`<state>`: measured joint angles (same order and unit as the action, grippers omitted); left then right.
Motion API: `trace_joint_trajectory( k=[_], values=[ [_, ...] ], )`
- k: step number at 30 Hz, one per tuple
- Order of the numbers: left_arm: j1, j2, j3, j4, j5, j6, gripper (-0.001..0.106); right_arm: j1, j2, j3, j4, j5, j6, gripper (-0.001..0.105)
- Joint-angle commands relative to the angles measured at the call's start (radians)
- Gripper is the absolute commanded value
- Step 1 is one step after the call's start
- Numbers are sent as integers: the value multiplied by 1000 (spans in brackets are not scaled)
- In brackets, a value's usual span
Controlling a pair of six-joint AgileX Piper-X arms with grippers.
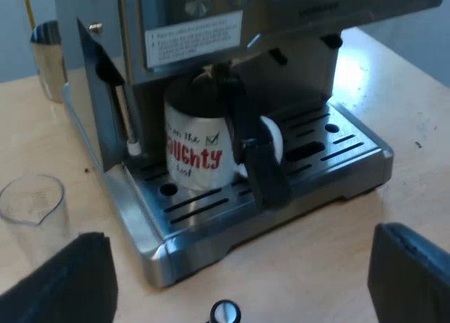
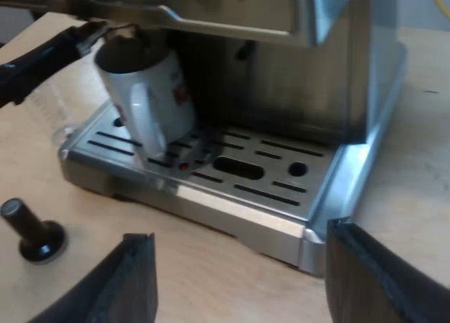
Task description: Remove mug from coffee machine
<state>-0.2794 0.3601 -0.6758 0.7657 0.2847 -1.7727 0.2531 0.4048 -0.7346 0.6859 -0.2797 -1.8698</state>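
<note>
You have one mug (image 1: 200, 150) on the espresso machine (image 1: 295, 62) drip tray, well apart from left gripper (image 1: 239, 235) and right gripper (image 2: 239, 233); both jaws spread.

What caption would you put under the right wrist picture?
White mug on the espresso machine's drip tray, tamper on the table, right gripper's fingers apart.

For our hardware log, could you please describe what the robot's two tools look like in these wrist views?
The left tool has two broad black fingers with a matte surface and blunt, flat-edged tips. The right tool matches it: two thick black fingers, plain, with no visible markings.
</note>
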Motion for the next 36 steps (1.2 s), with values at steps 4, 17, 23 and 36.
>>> trace_joint_trajectory(
  k=[4, 17, 23, 36],
  values=[
    [-5, 44, -6, -48, 22, -7, 77, 143, 119, -12, -157, -8, -20, 55],
    [-5, 56, 11, -69, 35, -7, 77, 379, 380, -7, -335, 91, -20, 55],
    [-5, 56, 11, -69, 35, -7, 77, 451, 516, -7, -437, 126, -19, 55],
    [-5, 56, 11, -69, 35, -7, 77, 463, 771, -7, -705, 129, -19, 55]
  ],
)
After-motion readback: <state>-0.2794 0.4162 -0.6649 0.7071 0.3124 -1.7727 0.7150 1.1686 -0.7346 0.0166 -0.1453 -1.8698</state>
